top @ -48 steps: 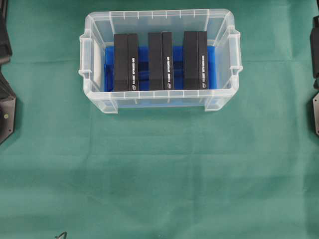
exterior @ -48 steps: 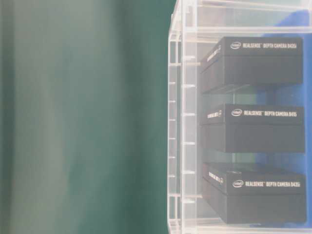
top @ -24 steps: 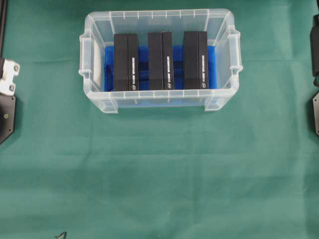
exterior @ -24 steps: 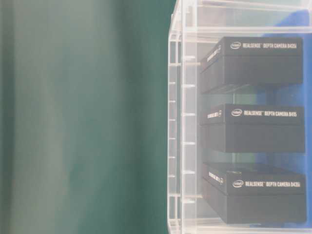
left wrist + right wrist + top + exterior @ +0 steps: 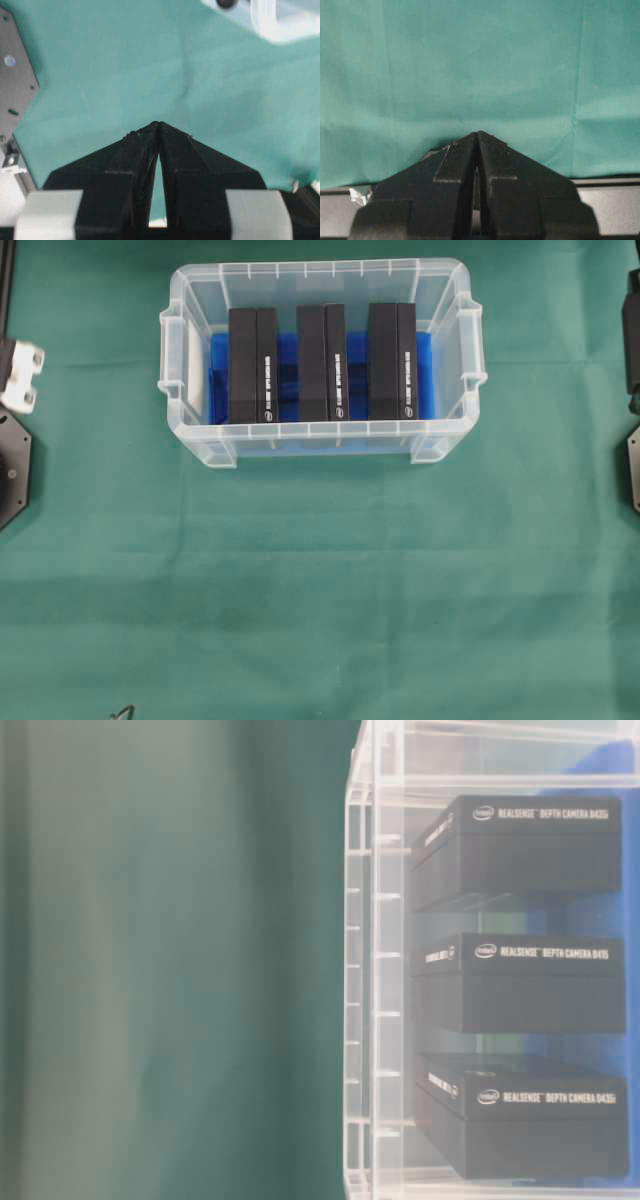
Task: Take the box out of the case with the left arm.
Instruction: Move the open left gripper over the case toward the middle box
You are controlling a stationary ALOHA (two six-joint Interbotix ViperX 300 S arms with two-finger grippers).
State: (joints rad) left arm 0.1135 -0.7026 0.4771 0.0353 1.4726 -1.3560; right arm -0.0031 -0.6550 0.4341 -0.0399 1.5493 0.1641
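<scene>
a green cloth (image 5: 320,570) covers the whole table, faintly creased and matte, soft enough to ruck if i drag across it; nearest to me, my left pincer (image 5: 158,125) hangs over bare cloth with its two black tips pressed together in a sharp wedge, holding nothing; my right pincer (image 5: 478,134) is likewise pinched together over cloth at its own edge and has no part in this; at the far corner of my left wrist view a pale rounded bit of the case (image 5: 190,285) shows, so i judge i am well short of it and only starting the approach; to do it well i should spread the tips before i cross the rim, come down from above, and take the nearest box (image 5: 252,364) across its narrow width; the case is clear, glossy plastic with rounded rim and side handles, blue sheet (image 5: 425,375) on its floor; three matte black boxes stand on edge inside, apart, hard-cornered, white print along their tops.
</scene>
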